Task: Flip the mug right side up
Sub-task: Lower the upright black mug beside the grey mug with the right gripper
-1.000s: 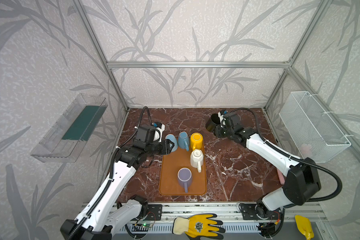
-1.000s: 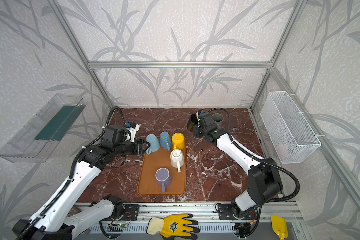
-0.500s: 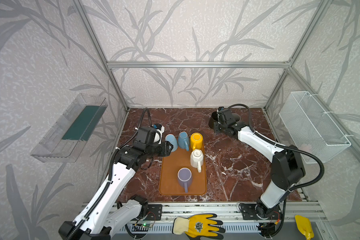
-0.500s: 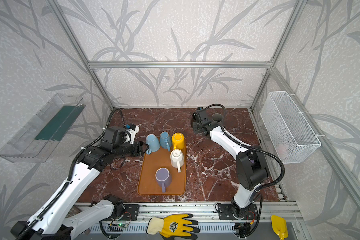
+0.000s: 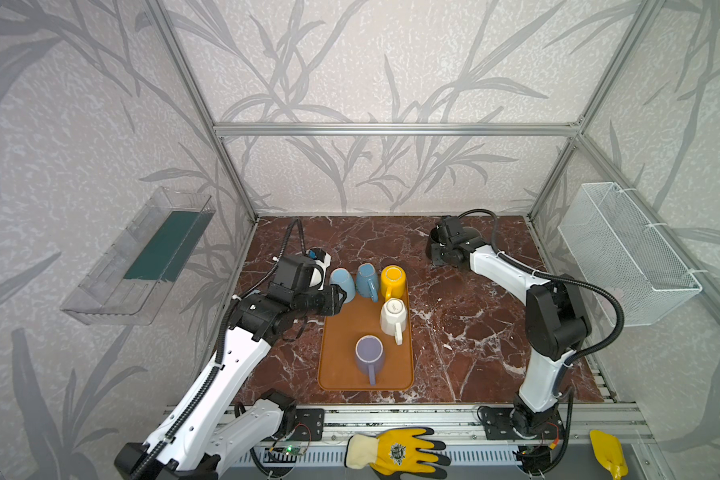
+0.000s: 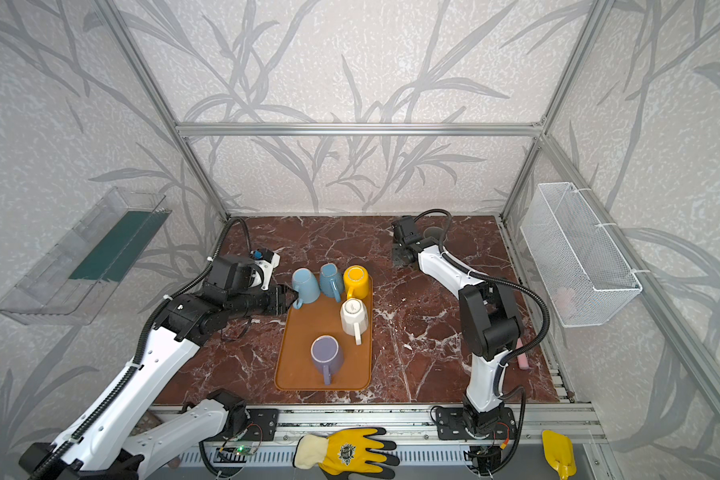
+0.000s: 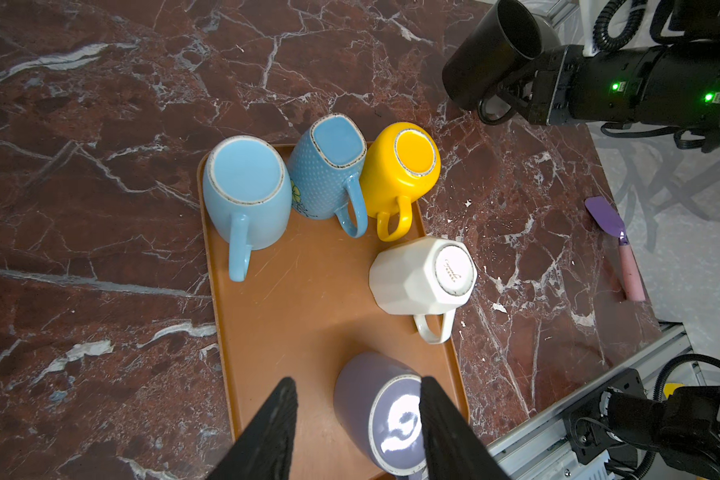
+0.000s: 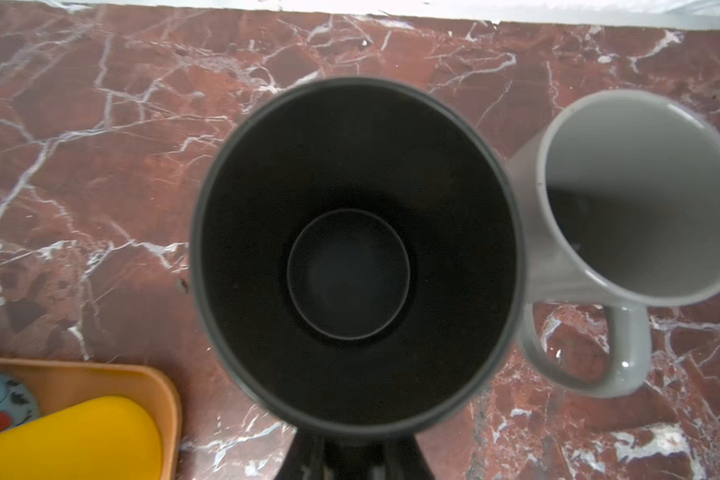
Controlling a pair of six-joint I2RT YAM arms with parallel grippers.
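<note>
Red marble table (image 5: 454,332) under the lot, orange tray (image 5: 341,332) lying mid-table. Left gripper (image 5: 338,297) hovering at the tray's rear left corner, just beside the pale blue mug (image 5: 344,284), jaws apart, nothing in them. Right gripper (image 7: 510,89) over at the rear right, clamped tight on the handle of the black mug (image 7: 487,54) – mouth up, off the tray, right next to an upright grey mug (image 8: 641,199). No telling whether resting on the table or lifted, tbh. Also on the tray, all bottoms-up like the pale blue one: dotted blue mug (image 7: 329,174), yellow mug (image 7: 400,166), white mug (image 7: 416,274), purple mug (image 7: 362,399). Purple spatula (image 7: 618,241) near the table's right edge.
</note>
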